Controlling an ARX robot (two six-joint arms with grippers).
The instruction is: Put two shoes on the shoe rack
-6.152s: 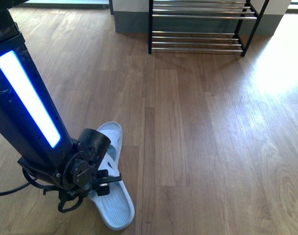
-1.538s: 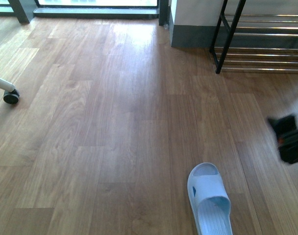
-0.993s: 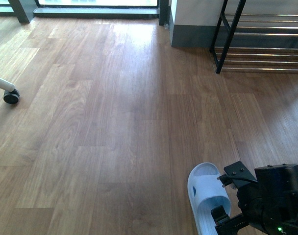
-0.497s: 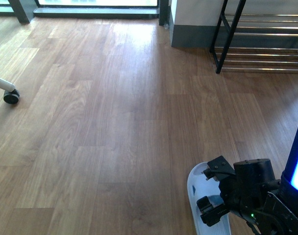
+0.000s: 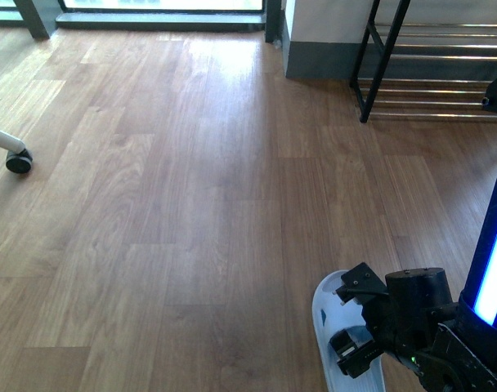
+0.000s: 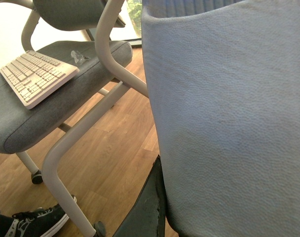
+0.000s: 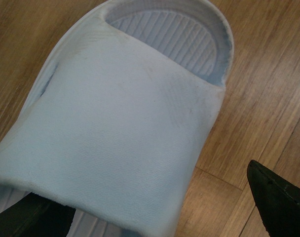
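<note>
Pale blue slide [image 7: 120,128] is lying on the floor [image 5: 191,204], well short of the shoe rack [image 5: 382,61]. Right gripper [image 5: 353,314] is straddling its strap, jaws wide; it needs closing squarely across the strap. Left gripper [image 6: 157,202] is clutching another slide [image 6: 229,113].

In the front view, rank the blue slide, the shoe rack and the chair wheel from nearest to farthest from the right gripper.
From the right gripper:
1. Slide: right beneath it on the floor, near right.
2. Shoe rack: ahead, against the wall at the far right.
3. Chair wheel: across the floor at the left edge.
</note>
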